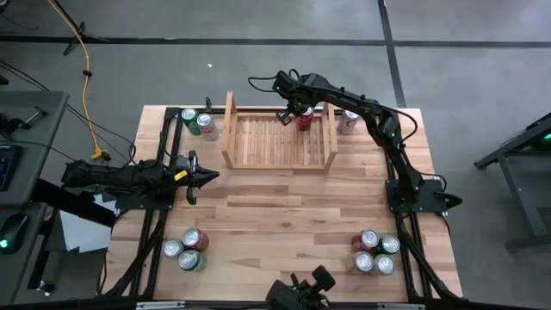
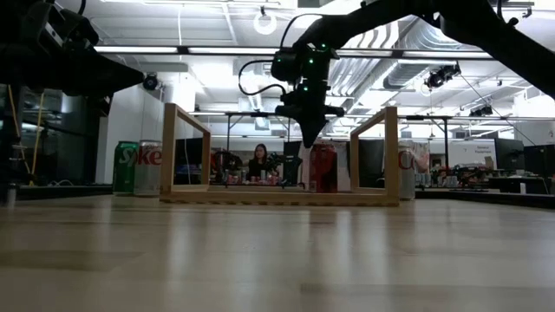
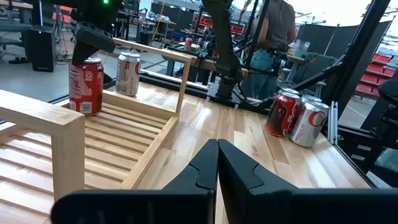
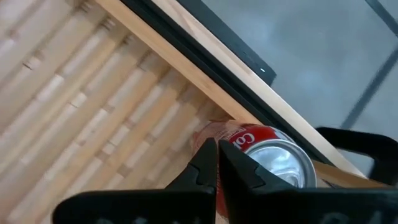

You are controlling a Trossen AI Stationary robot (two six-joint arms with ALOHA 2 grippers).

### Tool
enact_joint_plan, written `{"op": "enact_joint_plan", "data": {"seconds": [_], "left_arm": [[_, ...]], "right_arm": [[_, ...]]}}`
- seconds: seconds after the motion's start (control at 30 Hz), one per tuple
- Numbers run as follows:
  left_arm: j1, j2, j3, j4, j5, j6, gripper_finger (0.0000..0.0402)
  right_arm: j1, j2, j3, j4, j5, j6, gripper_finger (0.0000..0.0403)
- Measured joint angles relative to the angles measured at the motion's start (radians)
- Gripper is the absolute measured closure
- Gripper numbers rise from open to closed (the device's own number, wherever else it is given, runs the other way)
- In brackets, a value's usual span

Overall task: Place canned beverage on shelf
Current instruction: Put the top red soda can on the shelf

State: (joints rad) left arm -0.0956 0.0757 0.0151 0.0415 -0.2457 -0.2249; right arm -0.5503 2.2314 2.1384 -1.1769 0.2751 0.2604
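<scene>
A red canned beverage (image 1: 305,120) stands upright on its base on the slats of the pale wooden shelf (image 1: 274,142), in the shelf's far right corner. My right gripper (image 4: 217,158) is shut and slants down from above. Its tips are right at the rim of the can's silver top (image 4: 277,163), toward the shelf's left side. The left wrist view shows that gripper (image 3: 87,51) just over the red can (image 3: 86,84). My left gripper (image 1: 209,175) is shut and level at the table's left, just short of the shelf. My right gripper's shut fingertips (image 4: 205,163) stand against the edge of the can's top (image 4: 249,144), coming down at a slant from above. I cannot tell whether they touch it. The can stands upright on the shelf's slats.
Two cans (image 1: 198,122) stand left of the shelf, and one (image 1: 347,121) just outside its right side board. Three cans (image 1: 188,249) sit near the front left and several (image 1: 375,252) near the front right. Bare wooden table lies between the shelf and those groups.
</scene>
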Motion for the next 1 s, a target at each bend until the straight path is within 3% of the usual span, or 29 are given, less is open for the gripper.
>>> {"op": "enact_joint_plan", "data": {"seconds": [0.53,0.83,1.0], "left_arm": [[0.0,0.0,0.0,0.0,0.0,0.0,0.0398],[0.0,0.0,0.0,0.0,0.0,0.0,0.0398],[0.0,0.0,0.0,0.0,0.0,0.0,0.0398]], "right_arm": [[-0.009,0.0,0.0,-0.109,0.089,0.013,0.0403],[-0.008,0.0,0.0,-0.1,0.09,0.048,0.0403],[-0.008,0.0,0.0,-0.048,0.032,0.075,0.0403]]}}
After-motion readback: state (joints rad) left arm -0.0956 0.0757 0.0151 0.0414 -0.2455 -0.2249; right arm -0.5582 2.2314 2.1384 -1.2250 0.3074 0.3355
